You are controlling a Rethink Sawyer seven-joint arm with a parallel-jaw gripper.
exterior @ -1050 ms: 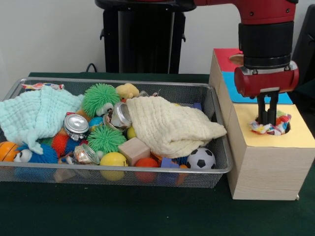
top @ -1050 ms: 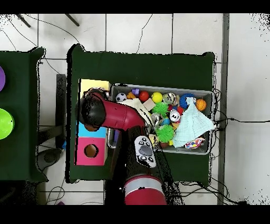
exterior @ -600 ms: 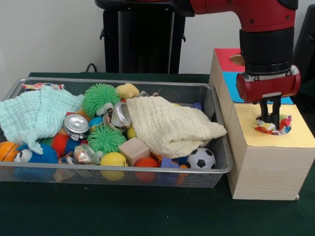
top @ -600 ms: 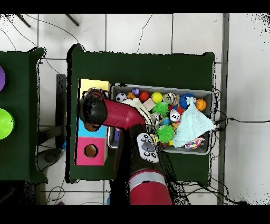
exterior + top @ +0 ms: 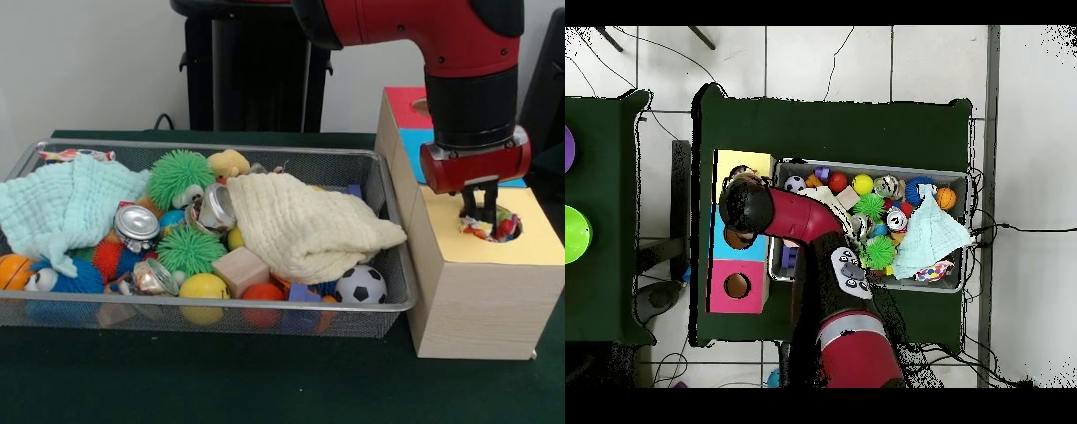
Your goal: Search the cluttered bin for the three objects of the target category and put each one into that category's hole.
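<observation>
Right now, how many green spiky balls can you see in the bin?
2. One green spiky ball sits at the back beside the mint cloth; the other lies nearer the front, behind the wooden block. The cloths could hide more.

Multicoloured cloth (image 5: 488, 227) now lower beneath the jaws, deeper into the yellow hole; gripper (image 5: 478, 213) slightly lowered.

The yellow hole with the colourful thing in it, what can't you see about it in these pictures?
- Front view: the colourful cloth thing sits partly down in the yellow hole; its lower part is hidden by the box top.
- Front view: the tool covers its middle, so whether it is gripped cannot be told.
- Overhead view: the red arm covers most of the hole.
</observation>
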